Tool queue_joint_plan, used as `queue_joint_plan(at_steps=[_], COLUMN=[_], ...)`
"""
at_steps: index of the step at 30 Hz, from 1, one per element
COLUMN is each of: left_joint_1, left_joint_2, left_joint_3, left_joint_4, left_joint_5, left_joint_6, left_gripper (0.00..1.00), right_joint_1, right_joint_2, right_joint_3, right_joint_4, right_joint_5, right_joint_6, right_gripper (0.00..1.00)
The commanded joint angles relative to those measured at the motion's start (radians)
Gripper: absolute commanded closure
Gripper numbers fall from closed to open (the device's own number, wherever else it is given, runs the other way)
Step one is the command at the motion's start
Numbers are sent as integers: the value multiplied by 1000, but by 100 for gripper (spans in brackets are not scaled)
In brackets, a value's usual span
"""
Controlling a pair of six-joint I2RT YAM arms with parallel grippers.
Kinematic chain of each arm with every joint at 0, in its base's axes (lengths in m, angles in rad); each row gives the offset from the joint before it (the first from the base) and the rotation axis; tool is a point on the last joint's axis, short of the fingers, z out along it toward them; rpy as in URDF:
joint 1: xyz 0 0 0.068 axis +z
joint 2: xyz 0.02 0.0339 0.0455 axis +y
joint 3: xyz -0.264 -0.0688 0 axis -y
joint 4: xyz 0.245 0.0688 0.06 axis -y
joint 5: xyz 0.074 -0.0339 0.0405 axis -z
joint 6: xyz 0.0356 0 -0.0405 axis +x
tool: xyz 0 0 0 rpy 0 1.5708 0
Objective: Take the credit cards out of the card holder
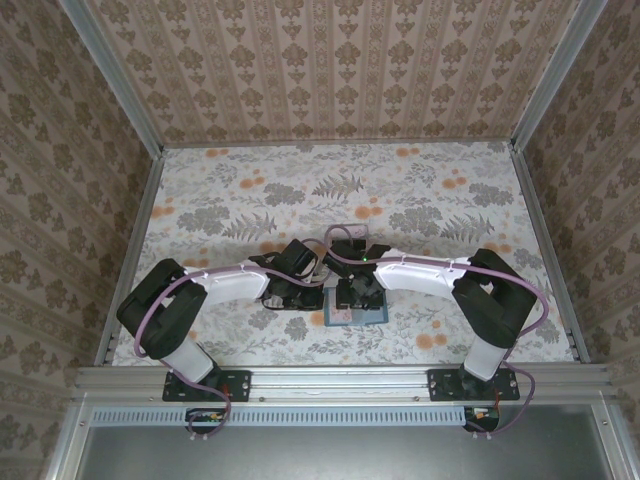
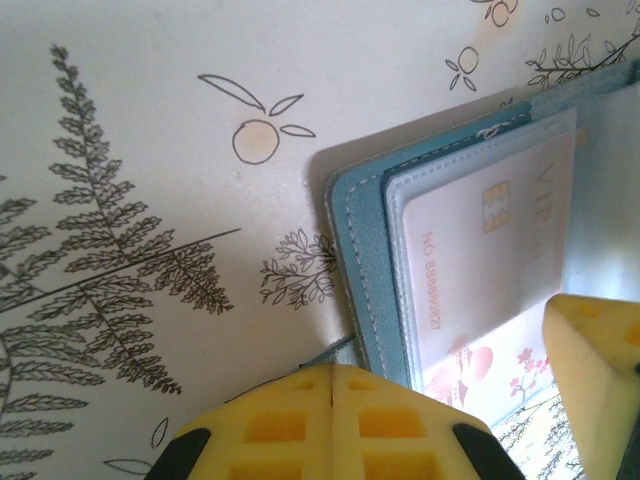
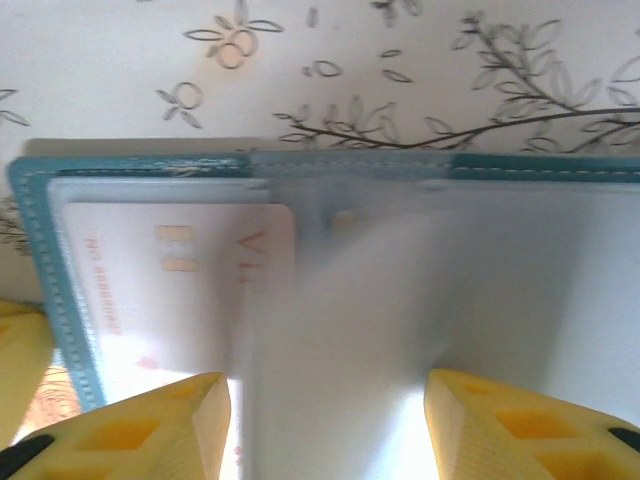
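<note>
Both my arms reach in toward table centre, elbows out, wrists bent down & nearly meeting. My left gripper [image 1: 285, 292] sits low, just left of my right gripper [image 1: 352, 295]. Left: yellow fingers [image 2: 330, 425] apart, jaws wide. Right: yellow fingertips [image 3: 150, 430] also spread, clear gap between them.

Teal card holder [image 2: 358, 260] open flat; pinkish credit card [image 2: 480, 250] in clear sleeve.

Floral tablecloth [image 1: 250, 200] over table; damask wallpaper walls [image 1: 330, 70] far, left, right; aluminium frame rail [image 1: 340, 380] along near edge.
</note>
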State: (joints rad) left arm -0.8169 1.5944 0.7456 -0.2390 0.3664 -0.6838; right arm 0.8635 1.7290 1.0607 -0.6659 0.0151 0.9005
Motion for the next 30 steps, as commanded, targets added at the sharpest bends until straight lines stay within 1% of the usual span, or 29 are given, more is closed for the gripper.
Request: queue_joint_plan(at_steps=[1, 8, 12, 16, 20, 24, 30], left_joint_1=[0, 0, 0, 0, 2, 0, -1], left_joint_2=[44, 49, 50, 54, 55, 58, 56], left_joint_3=[-23, -23, -22, -17, -12, -4, 11], left_joint_4=[-64, -64, -65, -68, -73, -80, -91], left_joint_5=[-15, -15, -14, -14, -13, -14, -12], left_joint_6=[17, 20, 20, 22, 25, 26, 22], left_gripper=[97, 97, 97, 97, 97, 97, 97], right_joint_1=[3, 3, 3, 2, 1, -10, -17], right_joint_2=[-11, -24, -25, -25, -24, -22, -28], right_joint_3=[17, 21, 22, 21, 11, -24, -74], right_joint_4=[-104, -126, -150, -191, -216, -191, -141], right_joint_5=[62, 74, 97, 140, 177, 173, 149], right_joint_6=[-18, -25, -35, -47, -58, -61, -57], right_gripper=[47, 53, 53, 51, 45, 43, 43])
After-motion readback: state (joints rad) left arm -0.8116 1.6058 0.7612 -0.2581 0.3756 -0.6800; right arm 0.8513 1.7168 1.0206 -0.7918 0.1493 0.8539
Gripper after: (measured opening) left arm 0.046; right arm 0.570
